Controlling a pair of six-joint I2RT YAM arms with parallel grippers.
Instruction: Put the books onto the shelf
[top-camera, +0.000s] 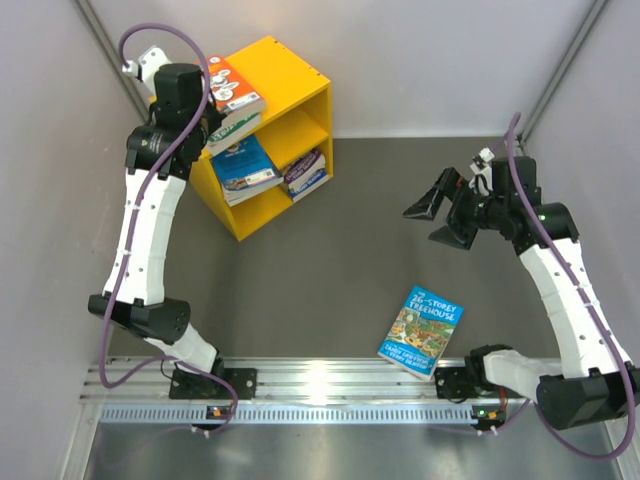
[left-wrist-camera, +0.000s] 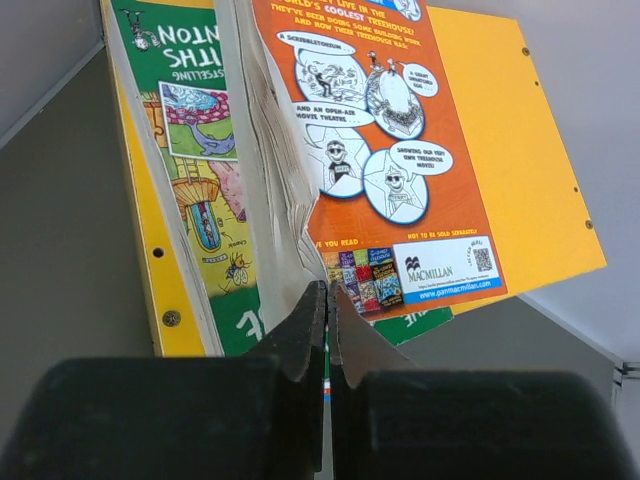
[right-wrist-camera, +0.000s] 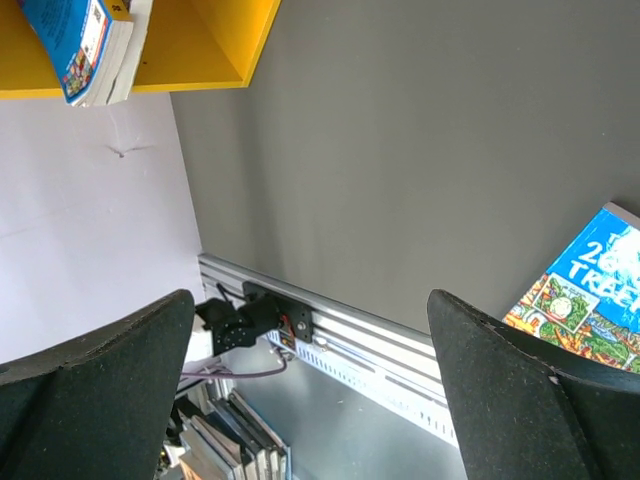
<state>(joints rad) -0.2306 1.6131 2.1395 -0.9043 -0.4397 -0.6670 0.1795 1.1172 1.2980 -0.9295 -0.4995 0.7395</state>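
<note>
The yellow shelf (top-camera: 288, 78) stands at the back left. On its top an orange book (top-camera: 232, 88) lies over a green book (top-camera: 238, 127). A blue book (top-camera: 245, 165) fills one compartment, and purple and blue books (top-camera: 307, 172) lean in the other. My left gripper (top-camera: 213, 128) is at the shelf's top edge. Its jaws are shut with nothing between them, the tips (left-wrist-camera: 328, 300) right at the orange book's (left-wrist-camera: 390, 150) near corner, above the green book (left-wrist-camera: 190, 150). Another blue book (top-camera: 422, 330) lies flat on the table. My right gripper (top-camera: 437, 218) hovers open above the table, empty (right-wrist-camera: 310, 295).
A slotted metal rail (top-camera: 320, 385) runs along the near table edge, also in the right wrist view (right-wrist-camera: 380, 350). Several spare books (right-wrist-camera: 225, 440) stand below that rail. The blue book (right-wrist-camera: 590, 300) lies nearer the rail than my right fingers. Pale walls close in left, right and behind.
</note>
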